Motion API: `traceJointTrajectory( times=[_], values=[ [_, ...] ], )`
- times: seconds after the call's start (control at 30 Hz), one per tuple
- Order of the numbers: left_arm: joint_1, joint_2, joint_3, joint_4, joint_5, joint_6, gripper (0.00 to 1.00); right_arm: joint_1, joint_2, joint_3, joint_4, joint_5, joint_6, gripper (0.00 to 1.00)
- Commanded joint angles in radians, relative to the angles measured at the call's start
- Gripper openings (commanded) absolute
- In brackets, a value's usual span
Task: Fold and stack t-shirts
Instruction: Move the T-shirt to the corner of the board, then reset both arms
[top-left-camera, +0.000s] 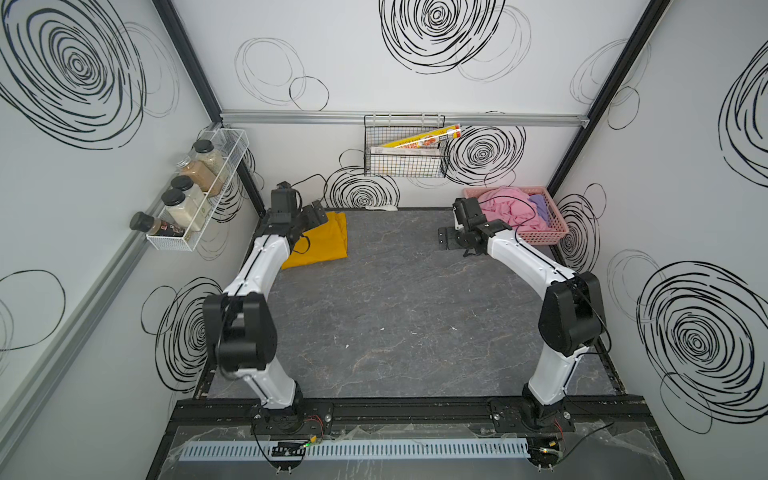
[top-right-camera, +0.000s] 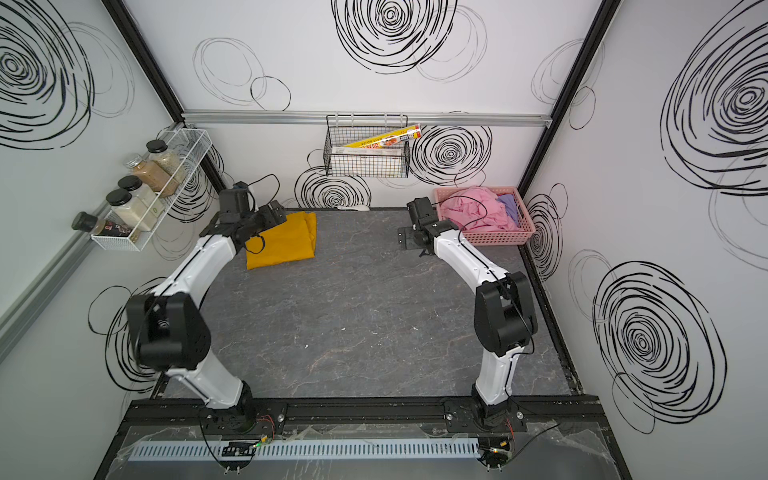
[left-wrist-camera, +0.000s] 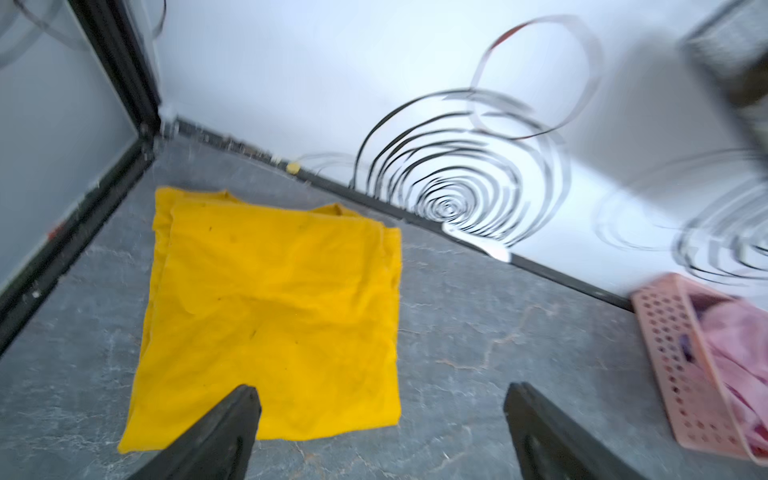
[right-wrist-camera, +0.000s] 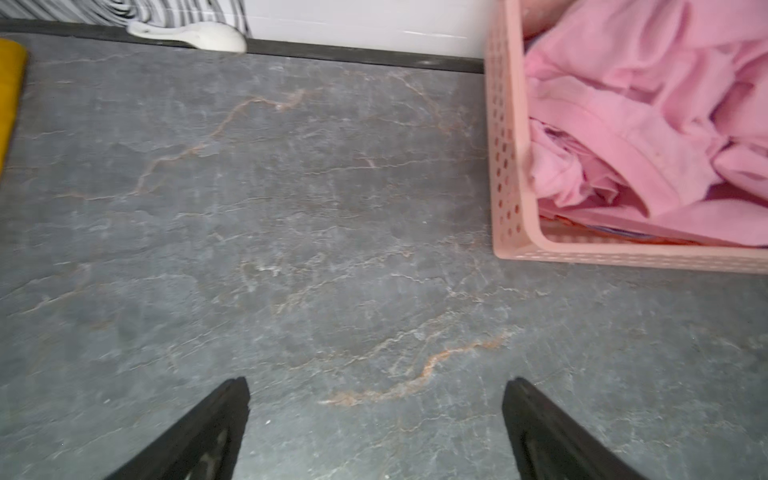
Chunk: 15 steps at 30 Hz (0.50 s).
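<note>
Bright, even light fills both your top views; soft shadows fall on the worktop, and straight lines bow toward the edges. Your left wrist view blurs the wall swirls; your right wrist view is slightly soft.

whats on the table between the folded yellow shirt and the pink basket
Bare grey tabletop in both top views; only the open right tool hangs over it beside the basket, and a white object lies at the back edge.

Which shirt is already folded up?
The yellow t-shirt, lying flat on the table. The pink t-shirt and purple t-shirt are crumpled in the basket.
</note>
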Motion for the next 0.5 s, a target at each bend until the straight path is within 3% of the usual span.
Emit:
traceJointTrajectory(
  times=[0.0,0.13,0.2,0.4,0.47],
  values=[
    [0.048,0.013,-0.252,0.256,-0.034,0.132,0.99,-0.026,-0.158,-0.243,0.289,0.088,-0.075,1.0],
    [-0.005,-0.056,-0.52,0.488,-0.089,0.221,0.92,-0.027,-0.342,-0.621,0.733,0.151,-0.277,1.0],
    [-0.043,-0.067,-0.601,0.607,-0.158,0.266,0.99,-0.031,-0.374,-0.716,0.821,0.213,-0.321,1.0],
    [-0.096,-0.038,-0.91,1.193,-0.219,0.296,1.0,-0.074,-0.431,-0.95,1.109,0.115,-0.418,1.0],
    [-0.063,-0.026,-0.938,1.245,-0.161,0.269,0.99,-0.107,-0.43,-1.036,1.248,0.084,-0.41,1.0]
  ],
)
